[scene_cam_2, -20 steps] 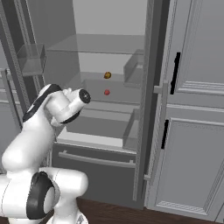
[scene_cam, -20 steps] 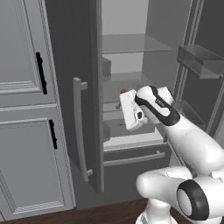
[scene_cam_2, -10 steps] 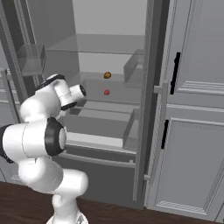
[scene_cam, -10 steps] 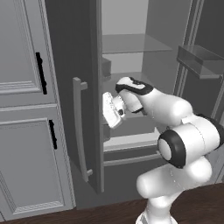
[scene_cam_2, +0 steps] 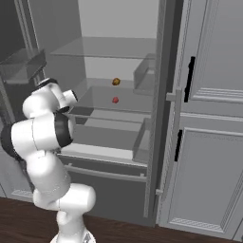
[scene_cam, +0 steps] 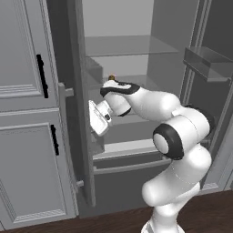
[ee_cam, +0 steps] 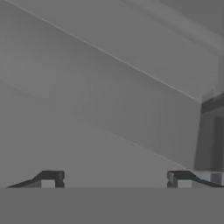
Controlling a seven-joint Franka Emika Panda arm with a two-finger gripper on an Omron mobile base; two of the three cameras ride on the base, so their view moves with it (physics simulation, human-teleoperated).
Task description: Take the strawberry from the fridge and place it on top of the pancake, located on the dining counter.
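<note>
**Spotter:** What's changed on your side?

**Me:** Over the last second I've swung the arm left, so the gripper (ee_cam: pixel 113 179) now faces the open left door of the fridge (scene_cam: pixel 79 136) instead of the shelves. In the hand view the tips stand far apart with nothing between them: released, holding nothing.

**Spotter:** And the strawberry?

**Me:** The strawberry (scene_cam_2: pixel 115 99) sits untouched on the glass shelf (scene_cam_2: pixel 102 102), with a small orange-brown fruit (scene_cam_2: pixel 116 81) behind it. I judge the pick hasn't started; I need to turn the hand back toward the shelf.
</note>
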